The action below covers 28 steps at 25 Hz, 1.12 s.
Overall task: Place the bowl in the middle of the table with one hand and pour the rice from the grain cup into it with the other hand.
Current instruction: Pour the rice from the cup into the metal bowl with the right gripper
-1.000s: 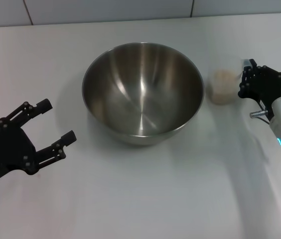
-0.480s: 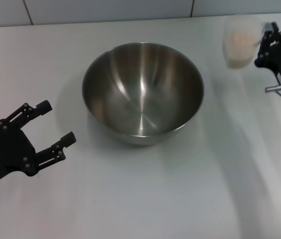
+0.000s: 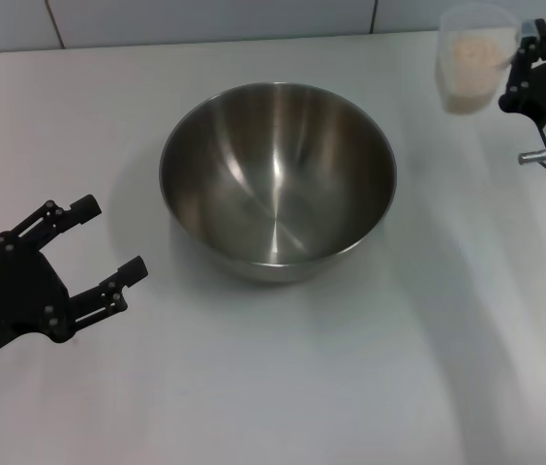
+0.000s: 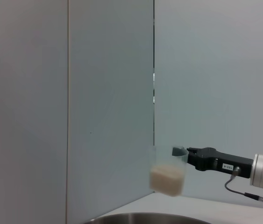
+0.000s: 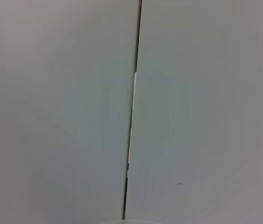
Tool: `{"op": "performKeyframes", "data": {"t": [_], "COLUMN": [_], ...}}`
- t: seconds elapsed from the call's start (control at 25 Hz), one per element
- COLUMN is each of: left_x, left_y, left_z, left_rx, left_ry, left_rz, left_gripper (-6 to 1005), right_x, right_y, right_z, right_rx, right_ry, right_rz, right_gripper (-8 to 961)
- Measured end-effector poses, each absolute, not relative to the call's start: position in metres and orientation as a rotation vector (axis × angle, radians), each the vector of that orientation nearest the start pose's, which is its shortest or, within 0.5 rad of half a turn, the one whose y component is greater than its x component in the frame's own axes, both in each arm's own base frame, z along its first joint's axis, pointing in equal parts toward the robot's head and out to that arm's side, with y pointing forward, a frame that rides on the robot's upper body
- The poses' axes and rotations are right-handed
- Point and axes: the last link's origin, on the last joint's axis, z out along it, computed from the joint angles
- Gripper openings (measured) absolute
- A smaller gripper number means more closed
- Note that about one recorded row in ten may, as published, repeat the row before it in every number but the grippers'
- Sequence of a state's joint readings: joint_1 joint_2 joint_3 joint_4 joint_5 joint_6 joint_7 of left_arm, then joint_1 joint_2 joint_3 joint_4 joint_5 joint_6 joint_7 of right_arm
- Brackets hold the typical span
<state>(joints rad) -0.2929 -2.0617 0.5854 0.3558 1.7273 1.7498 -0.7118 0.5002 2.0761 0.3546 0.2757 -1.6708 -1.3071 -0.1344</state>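
The large round stainless-steel bowl [image 3: 278, 179] sat empty near the middle of the plain white bench [image 3: 283, 387], while the black right hand [image 3: 530, 73] held the small clear plastic grain cup [image 3: 471, 58], part-filled with off-white rice [image 3: 473, 66], upright in the air above the far right corner. The black left hand [image 3: 94, 247] hung spread wide and empty by the left edge. The thin cup looked light and slick, so a firm side grip and a slow tilt seemed wise, since loose grains would scatter easily.

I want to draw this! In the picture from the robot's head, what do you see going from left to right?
Left gripper → bowl → grain cup with rice → right gripper.
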Motion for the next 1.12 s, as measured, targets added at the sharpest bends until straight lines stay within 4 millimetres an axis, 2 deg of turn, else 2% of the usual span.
{"op": "performKeyframes", "data": {"t": [0.12, 0.2, 0.24, 0.4, 0.44, 0.56, 0.64, 0.84, 1.12], "left_x": [-0.309, -0.309, -0.31, -0.31, -0.31, -0.309, -0.309, -0.309, -0.309], "left_y": [0.24, 0.24, 0.24, 0.24, 0.24, 0.24, 0.24, 0.24, 0.24], "left_z": [-0.001, -0.001, -0.001, -0.001, -0.001, -0.001, -0.001, -0.001, 0.0], "left_rx": [-2.38, -2.38, -2.38, -2.38, -2.38, -2.38, -2.381, -2.383, -2.382], "left_ry": [-0.27, -0.269, -0.269, -0.268, -0.267, -0.266, -0.265, -0.263, -0.261], "left_rz": [-1.027, -1.027, -1.027, -1.027, -1.027, -1.029, -1.031, -1.035, -1.037], "left_gripper": [860, 860, 860, 860, 860, 860, 860, 860, 860], "right_x": [0.282, 0.274, 0.265, 0.253, 0.245, 0.239, 0.232, 0.225, 0.227], "right_y": [0.341, 0.343, 0.344, 0.346, 0.348, 0.35, 0.355, 0.358, 0.359], "right_z": [-0.024, -0.029, -0.035, -0.041, -0.044, -0.047, -0.051, -0.052, -0.049], "right_rx": [-1.58, -1.655, -1.748, -1.854, -1.928, -2.0, -2.121, -2.261, -2.281], "right_ry": [0.356, 0.344, 0.332, 0.318, 0.295, 0.282, 0.27, 0.254, 0.234], "right_rz": [0.766, 0.819, 0.878, 0.942, 0.971, 0.991, 1.001, 1.004, 0.992], "right_gripper": [33, 33, 33, 33, 33, 33, 32, 32, 32]}}
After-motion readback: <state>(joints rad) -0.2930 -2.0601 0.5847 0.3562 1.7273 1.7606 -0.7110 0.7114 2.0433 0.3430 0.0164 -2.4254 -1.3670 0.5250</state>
